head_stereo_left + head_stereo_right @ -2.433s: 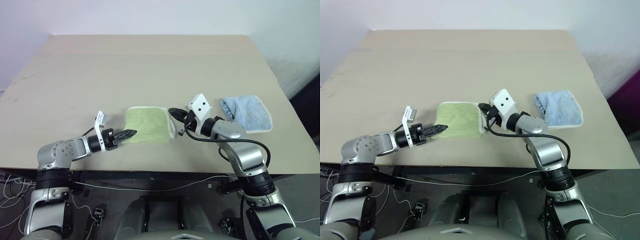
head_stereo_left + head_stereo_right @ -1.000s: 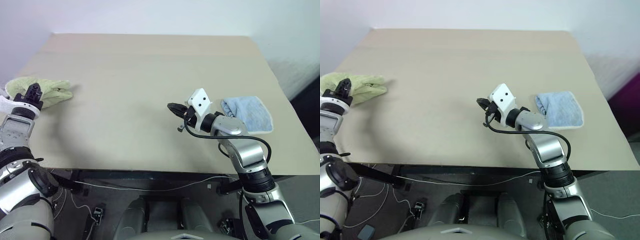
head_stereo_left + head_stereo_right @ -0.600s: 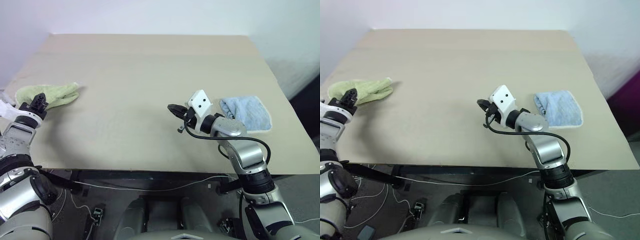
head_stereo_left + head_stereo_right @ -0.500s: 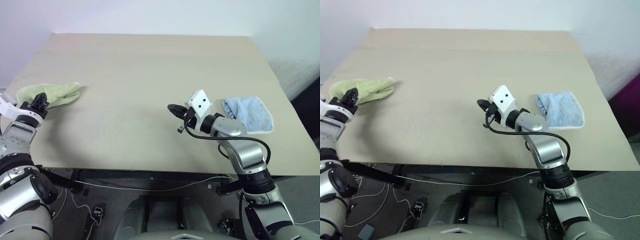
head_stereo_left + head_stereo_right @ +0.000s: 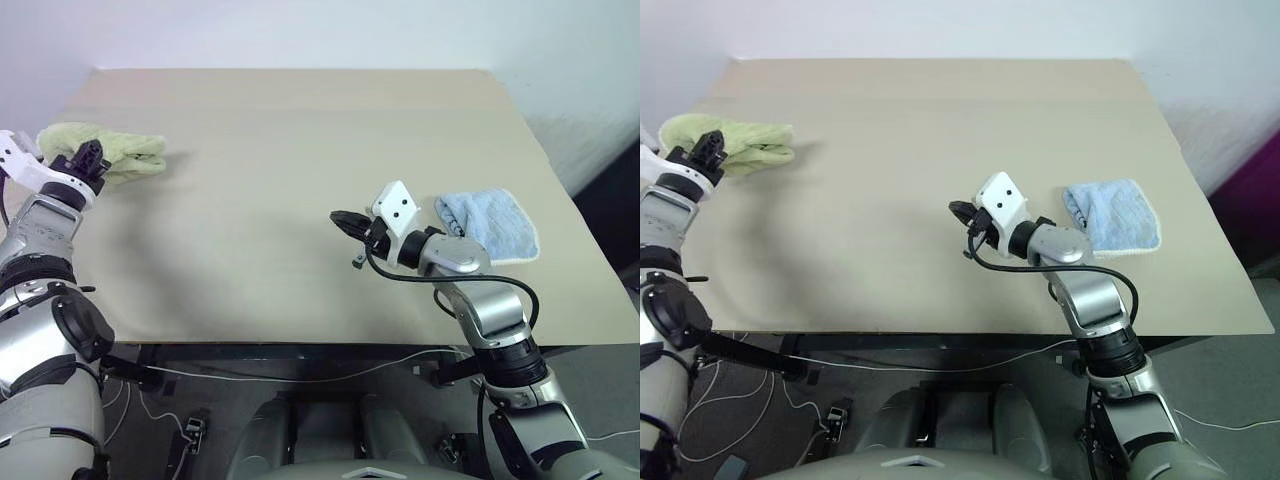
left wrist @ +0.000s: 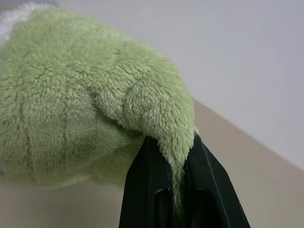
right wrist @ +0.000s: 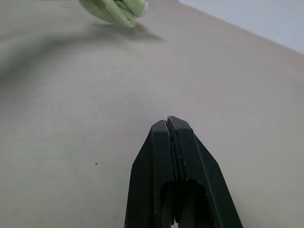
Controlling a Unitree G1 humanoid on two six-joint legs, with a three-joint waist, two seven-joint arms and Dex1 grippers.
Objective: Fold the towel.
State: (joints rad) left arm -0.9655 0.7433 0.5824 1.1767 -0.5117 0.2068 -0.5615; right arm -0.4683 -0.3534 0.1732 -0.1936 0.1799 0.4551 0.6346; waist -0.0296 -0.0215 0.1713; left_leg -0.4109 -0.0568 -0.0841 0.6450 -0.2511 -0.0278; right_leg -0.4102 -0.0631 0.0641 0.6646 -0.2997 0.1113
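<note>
The light green towel (image 5: pixel 112 152) hangs bunched above the table's far left side, and its shadow falls on the wood beneath. My left gripper (image 5: pixel 90 157) is shut on the towel's near edge; in the left wrist view the terry cloth (image 6: pixel 85 109) is pinched between the two black fingers (image 6: pixel 151 190). My right gripper (image 5: pixel 342 221) hovers over the middle of the table, shut with nothing in it. The right wrist view shows its fingertips (image 7: pixel 161 130) pressed together and the towel (image 7: pixel 116 9) far off.
A folded light blue cloth (image 5: pixel 485 222) lies on the tan table (image 5: pixel 300 130) near its right edge, just behind my right arm. A pale wall stands behind the table's far edge.
My left gripper has carried the bunched towel farther from me and a little towards the middle along the table's left side. The right arm has kept still.
</note>
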